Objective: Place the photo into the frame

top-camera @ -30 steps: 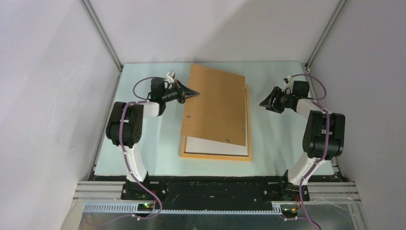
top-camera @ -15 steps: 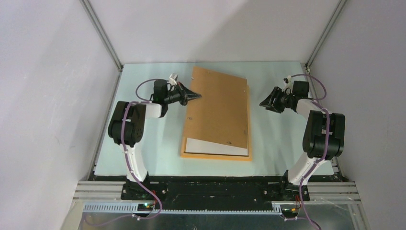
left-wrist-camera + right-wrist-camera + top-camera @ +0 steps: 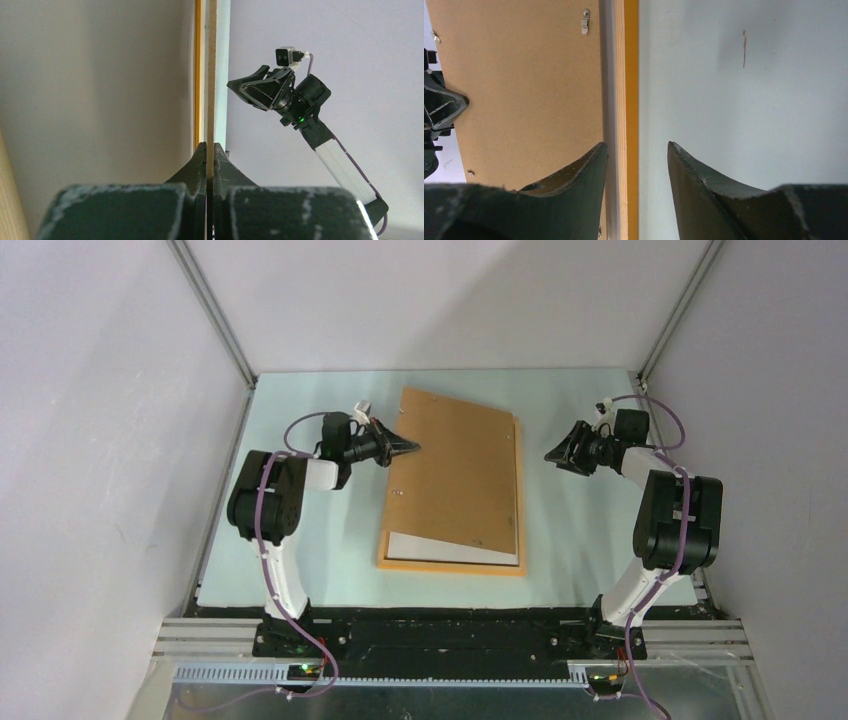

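The orange-tan frame (image 3: 451,566) lies flat mid-table. In it lies the photo (image 3: 437,547), white back up, with only a strip showing at the near end. The brown backing board (image 3: 457,472) lies slanted over both, its left edge lifted. My left gripper (image 3: 409,447) is shut on that left edge; in the left wrist view the thin board (image 3: 210,90) runs edge-on out of the left gripper (image 3: 210,148). My right gripper (image 3: 553,455) hovers open just right of the frame. In the right wrist view the right gripper (image 3: 636,146) straddles the frame's right rail (image 3: 627,100) without touching it.
The pale green table mat (image 3: 300,550) ends at a black front edge by the arm bases. Grey walls close in on three sides. A small metal turn clip (image 3: 584,21) sits on the board near the frame's rail. The right arm (image 3: 295,100) shows in the left wrist view.
The left gripper has lowered slightly with the board's edge. The board has swung down over the frame, covering more of the white photo. The right arm has barely moved.
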Controlling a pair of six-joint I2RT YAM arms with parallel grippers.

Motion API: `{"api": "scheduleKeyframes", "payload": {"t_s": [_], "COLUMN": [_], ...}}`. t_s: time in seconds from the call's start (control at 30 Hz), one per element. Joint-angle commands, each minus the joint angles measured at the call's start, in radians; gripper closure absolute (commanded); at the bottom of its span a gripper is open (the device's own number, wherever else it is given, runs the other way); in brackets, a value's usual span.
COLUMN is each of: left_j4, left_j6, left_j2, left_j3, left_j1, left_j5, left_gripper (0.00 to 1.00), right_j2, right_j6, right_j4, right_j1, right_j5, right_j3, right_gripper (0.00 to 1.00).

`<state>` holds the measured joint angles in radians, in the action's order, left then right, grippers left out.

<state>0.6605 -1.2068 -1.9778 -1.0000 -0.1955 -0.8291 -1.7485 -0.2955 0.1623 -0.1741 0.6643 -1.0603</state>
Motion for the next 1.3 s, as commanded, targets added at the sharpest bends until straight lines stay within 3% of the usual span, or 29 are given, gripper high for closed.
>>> {"api": "scheduleKeyframes", "payload": {"t_s": [0.0, 1.27], "left_j4": [0.073, 0.072], "left_j6": [-0.027, 0.014], "left_j2": [0.018, 0.028], "left_j3": [0.006, 0.042], "left_j1": [-0.008, -0.039], "left_j5": [-0.003, 0.035], "left_gripper": [1.0, 1.0], "right_j2": [0.006, -0.015], "right_j6": [0.001, -0.011], "right_j4": [-0.028, -0.038], "right_j1": [-0.005, -0.018], "right_j5": [0.024, 0.041], "right_j3": [0.003, 0.006], "right_gripper": [0.48, 0.5]}}
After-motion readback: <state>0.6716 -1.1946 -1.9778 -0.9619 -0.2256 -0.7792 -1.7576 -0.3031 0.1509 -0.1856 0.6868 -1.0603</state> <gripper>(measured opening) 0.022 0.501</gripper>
